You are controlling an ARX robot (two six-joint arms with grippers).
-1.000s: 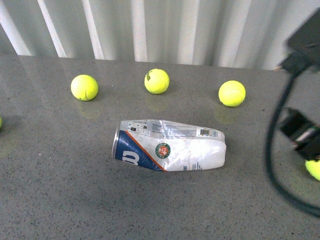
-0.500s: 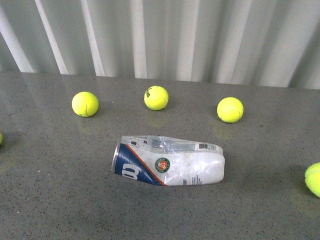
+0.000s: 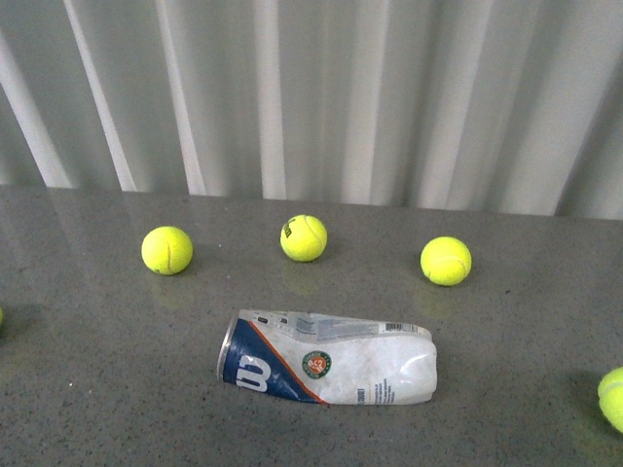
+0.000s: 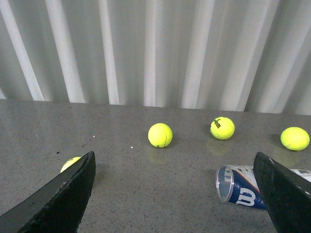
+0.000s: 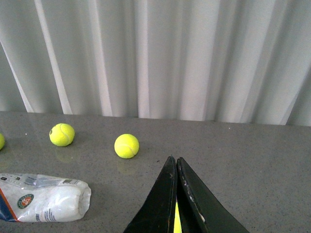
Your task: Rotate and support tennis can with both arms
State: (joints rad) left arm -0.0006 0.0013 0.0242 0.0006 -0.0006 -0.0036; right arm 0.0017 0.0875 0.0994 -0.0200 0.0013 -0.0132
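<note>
Left gripper [image 4: 174, 167]: fingers [image 4: 63, 194] spread wide, nothing between them. Right gripper [image 5: 173, 160]: pressed together tip to tip. A yellow-green sliver shows in the gap lower down, and you cannot tell what it is. Neither arm shows in the front view, so both probably sit back from the can [image 3: 326, 358]. The can lies on its side on the grey table [image 3: 117, 409], metal-rimmed open end toward your left arm, crumpled end toward your right, touching neither gripper. The left wrist view shows its rim end ahead, partly hidden behind 1 finger. The right wrist view shows its crumpled end ahead and off to one side, near but apart. The middle ball [image 3: 304, 237] of a row of 3 sits behind the can, well apart. Step in hand, by my reading: the approach. Open the right gripper first, bring 1 gripper to each end, and press lightly, since the dented wall will likely give and roll.
</note>
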